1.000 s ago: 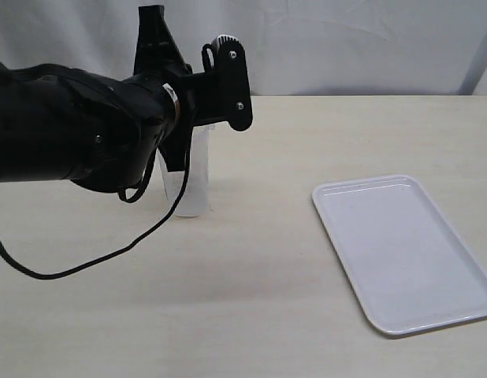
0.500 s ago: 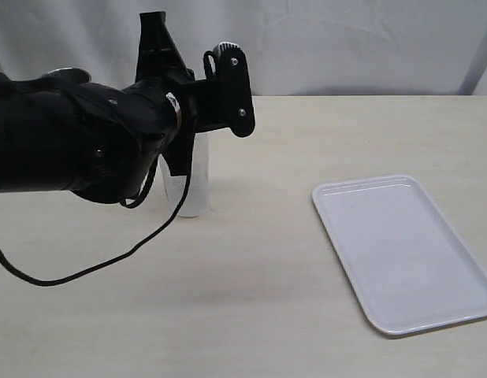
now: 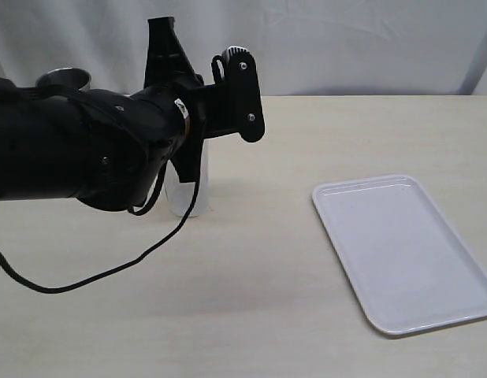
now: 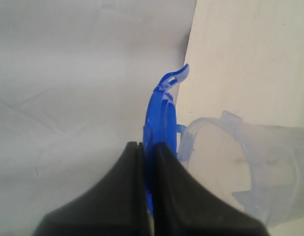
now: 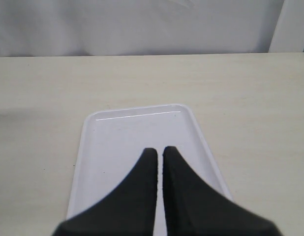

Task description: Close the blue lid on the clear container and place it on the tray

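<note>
Pinches blue lid edge-on in left gripper, just beside open rim of clear container upright on bench. Hovers right gripper, shut and empty, short of tray. Likely light, slick, thin-walled: grasp mid-body gently.

You've open tabletop btwn clear container & tray; left arm hangs over container, blocking its top.

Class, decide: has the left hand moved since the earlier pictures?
Yes. The left hand has shifted rightward and slightly down relative to the standing tall translucent plastic container.
</note>
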Controlling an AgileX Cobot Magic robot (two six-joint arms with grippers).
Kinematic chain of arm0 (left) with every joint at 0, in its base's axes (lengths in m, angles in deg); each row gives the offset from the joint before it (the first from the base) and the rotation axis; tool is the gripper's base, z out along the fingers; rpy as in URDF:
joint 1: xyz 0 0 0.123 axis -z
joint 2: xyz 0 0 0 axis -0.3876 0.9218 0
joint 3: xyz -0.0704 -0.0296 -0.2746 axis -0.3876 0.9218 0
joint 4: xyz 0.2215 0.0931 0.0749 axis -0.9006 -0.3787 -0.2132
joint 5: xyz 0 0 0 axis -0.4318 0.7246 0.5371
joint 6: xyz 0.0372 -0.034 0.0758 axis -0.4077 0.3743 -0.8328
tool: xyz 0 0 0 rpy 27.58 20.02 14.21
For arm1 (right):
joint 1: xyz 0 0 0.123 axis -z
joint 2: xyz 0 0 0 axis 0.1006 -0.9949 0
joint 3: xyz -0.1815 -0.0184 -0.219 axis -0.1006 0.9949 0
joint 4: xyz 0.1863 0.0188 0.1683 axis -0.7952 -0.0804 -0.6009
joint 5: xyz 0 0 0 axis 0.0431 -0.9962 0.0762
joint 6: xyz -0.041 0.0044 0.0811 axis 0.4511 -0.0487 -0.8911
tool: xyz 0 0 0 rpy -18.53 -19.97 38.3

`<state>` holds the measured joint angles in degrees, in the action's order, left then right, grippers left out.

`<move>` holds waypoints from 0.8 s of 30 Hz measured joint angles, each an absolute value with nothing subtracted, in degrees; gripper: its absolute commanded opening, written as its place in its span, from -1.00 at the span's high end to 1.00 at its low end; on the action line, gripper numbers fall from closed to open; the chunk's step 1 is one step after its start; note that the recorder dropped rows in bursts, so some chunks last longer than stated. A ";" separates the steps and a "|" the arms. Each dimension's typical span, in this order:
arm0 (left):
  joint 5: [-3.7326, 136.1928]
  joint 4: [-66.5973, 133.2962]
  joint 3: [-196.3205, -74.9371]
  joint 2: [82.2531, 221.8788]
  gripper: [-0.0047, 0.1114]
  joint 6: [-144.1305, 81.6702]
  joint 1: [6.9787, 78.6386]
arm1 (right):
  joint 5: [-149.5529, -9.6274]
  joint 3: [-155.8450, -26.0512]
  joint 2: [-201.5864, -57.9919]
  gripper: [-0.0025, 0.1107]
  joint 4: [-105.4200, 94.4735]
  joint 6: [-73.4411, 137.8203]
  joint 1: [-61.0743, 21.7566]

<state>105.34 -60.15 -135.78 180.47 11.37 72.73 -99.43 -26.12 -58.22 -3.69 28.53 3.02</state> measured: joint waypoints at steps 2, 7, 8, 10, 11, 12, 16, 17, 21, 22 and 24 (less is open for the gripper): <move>105.23 -59.78 -135.78 180.47 0.92 11.49 72.73 | -99.43 -26.12 -58.22 0.88 -3.69 28.53 3.02; 105.10 -59.23 -135.30 180.47 0.92 11.49 72.73 | -99.43 -26.12 -58.22 0.88 -3.69 28.53 3.02; 105.10 -59.23 -135.02 180.47 0.92 11.49 72.73 | -99.43 -26.12 -58.22 0.88 -3.69 28.53 3.02; 105.02 -59.22 -133.50 180.43 0.92 11.49 72.73 | -99.43 -26.12 -58.22 0.88 -3.69 28.53 3.02; 105.02 -59.22 -132.81 180.43 0.92 11.49 72.73 | -99.43 -26.12 -58.22 0.88 -3.69 28.53 3.02; 105.02 -59.22 -131.90 180.43 0.92 11.49 72.73 | -99.43 -26.12 -58.22 0.88 -3.69 28.53 3.02; 105.02 -59.57 -130.21 180.43 0.92 12.29 72.73 | -99.43 -26.12 -58.22 0.88 -3.69 28.53 3.02; 105.02 -60.26 -130.21 180.43 0.92 12.94 72.73 | -99.43 -26.12 -58.22 0.88 -3.69 28.53 3.02; 104.06 -61.27 -130.21 180.34 0.92 14.21 72.73 | -99.43 -26.12 -58.22 0.88 -3.69 28.53 3.02; 103.94 -61.27 -130.21 180.34 0.92 14.29 72.73 | -99.43 -26.12 -58.22 0.88 -3.69 28.53 3.02; 103.71 -61.27 -130.21 180.34 0.92 14.45 72.73 | -99.43 -26.12 -58.22 0.88 -3.69 28.53 3.02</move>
